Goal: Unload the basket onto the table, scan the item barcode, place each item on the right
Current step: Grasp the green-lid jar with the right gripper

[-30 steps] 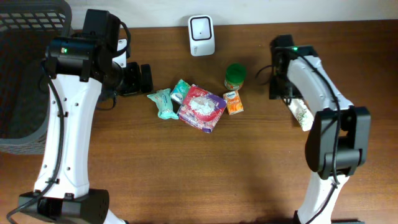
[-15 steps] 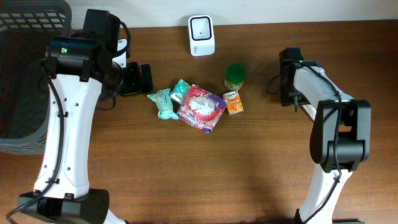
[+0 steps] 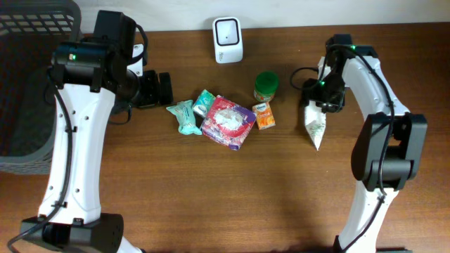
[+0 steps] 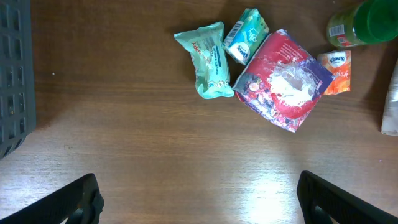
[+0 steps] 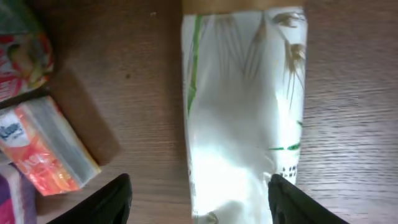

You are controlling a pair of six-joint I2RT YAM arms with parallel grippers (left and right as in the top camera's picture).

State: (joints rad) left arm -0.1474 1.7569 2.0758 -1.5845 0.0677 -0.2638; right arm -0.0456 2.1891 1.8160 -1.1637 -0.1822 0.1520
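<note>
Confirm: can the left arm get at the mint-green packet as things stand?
Probably yes. The left gripper is open and empty, and the mint-green packet is the item nearest it, with bare table between them; the small teal pack and the red-and-purple packet crowd its far side.

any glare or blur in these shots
Left wrist: a bright glare patch on the table near the bottom. Right wrist: the white pouch is washed out and soft, its print hard to read. Overhead: sharp, evenly lit.
</note>
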